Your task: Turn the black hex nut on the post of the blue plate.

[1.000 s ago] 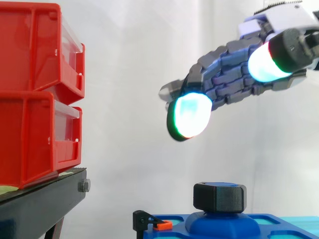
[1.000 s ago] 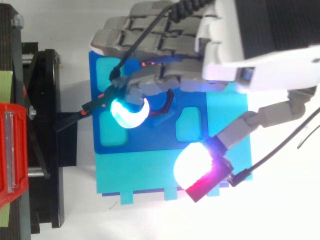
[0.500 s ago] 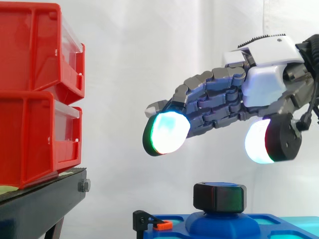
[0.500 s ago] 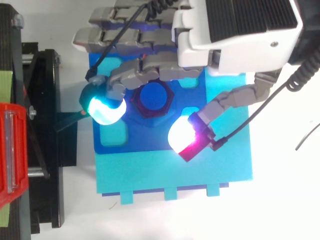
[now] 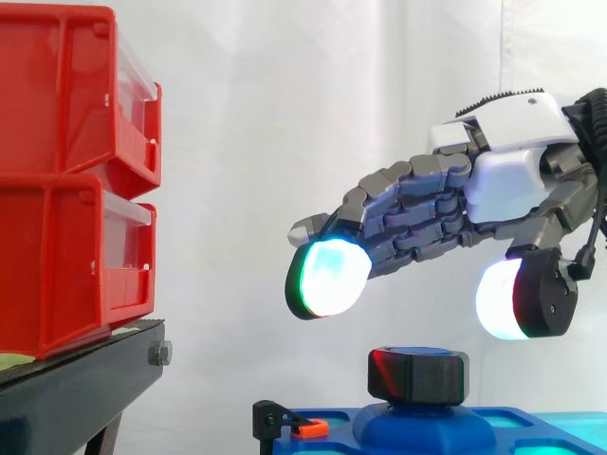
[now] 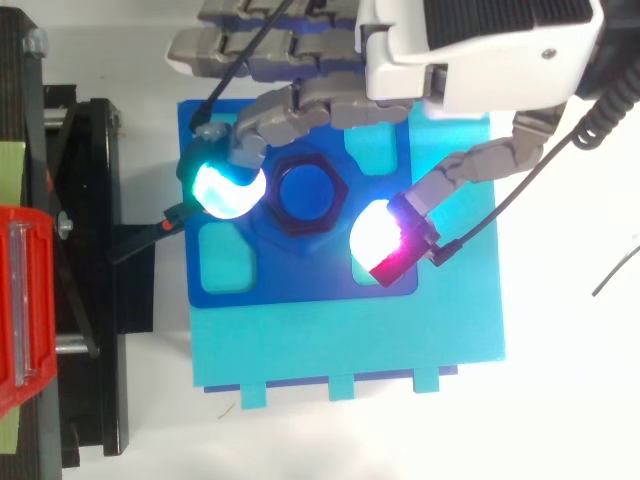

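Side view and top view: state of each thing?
hand: open, above the black hex nut, not touching.
black hex nut: on the post, ungripped.
blue plate: flat, on the cyan base.
red bins: stacked, on the black stand.

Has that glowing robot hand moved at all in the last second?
Yes. The hand has come down toward the black hex nut, and its glowing pads now flank the nut from above without touching it.

Two red bins (image 5: 57, 256) stacked on black stand (image 5: 81, 389); white curtain (image 5: 285, 114) behind.
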Available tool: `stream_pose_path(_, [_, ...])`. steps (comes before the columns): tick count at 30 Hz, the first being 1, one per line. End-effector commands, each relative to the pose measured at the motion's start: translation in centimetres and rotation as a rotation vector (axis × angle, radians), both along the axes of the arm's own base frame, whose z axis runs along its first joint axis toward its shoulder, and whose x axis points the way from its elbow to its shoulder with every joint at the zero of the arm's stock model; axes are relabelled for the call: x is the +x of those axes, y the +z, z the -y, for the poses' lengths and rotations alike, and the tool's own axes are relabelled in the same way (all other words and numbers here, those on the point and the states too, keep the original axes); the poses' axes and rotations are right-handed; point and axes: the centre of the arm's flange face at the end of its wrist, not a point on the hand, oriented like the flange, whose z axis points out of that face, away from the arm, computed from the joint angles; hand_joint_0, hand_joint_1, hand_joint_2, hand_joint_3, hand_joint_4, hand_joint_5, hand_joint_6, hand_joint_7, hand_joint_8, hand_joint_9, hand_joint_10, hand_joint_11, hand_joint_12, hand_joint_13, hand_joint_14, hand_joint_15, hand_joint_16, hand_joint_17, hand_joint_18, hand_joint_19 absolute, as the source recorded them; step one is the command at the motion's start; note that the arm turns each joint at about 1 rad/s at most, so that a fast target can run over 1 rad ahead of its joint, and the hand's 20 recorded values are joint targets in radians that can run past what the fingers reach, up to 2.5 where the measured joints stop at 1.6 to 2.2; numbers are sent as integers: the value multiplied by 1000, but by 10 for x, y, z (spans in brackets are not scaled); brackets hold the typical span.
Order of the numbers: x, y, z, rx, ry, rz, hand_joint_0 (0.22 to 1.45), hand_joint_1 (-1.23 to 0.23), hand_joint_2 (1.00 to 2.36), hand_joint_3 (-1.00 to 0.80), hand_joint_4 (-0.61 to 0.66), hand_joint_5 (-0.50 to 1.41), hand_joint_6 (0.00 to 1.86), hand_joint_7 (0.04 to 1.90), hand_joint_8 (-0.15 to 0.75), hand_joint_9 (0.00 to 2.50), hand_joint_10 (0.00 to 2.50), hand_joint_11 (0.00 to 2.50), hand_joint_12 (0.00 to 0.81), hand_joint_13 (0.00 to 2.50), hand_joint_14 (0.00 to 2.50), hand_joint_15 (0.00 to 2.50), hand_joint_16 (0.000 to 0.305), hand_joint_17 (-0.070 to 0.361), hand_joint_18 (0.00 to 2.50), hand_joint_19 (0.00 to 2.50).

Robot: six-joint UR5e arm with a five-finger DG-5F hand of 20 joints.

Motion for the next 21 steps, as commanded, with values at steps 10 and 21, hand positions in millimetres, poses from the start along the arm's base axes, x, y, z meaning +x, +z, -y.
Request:
stream_pose_path(10, [-2, -17, 2, -9, 2, 12, 457, -1003, 1000, -500, -90, -300, 501, 639, 84, 0, 0, 0, 277, 0, 0, 0, 43, 96, 0, 0])
stream_pose_path(21, [0, -27, 2, -10, 1, 52, 445, -985, 1000, -500, -83, -300, 501, 641, 91, 0, 0, 0, 283, 0, 0, 0, 44, 99, 0, 0])
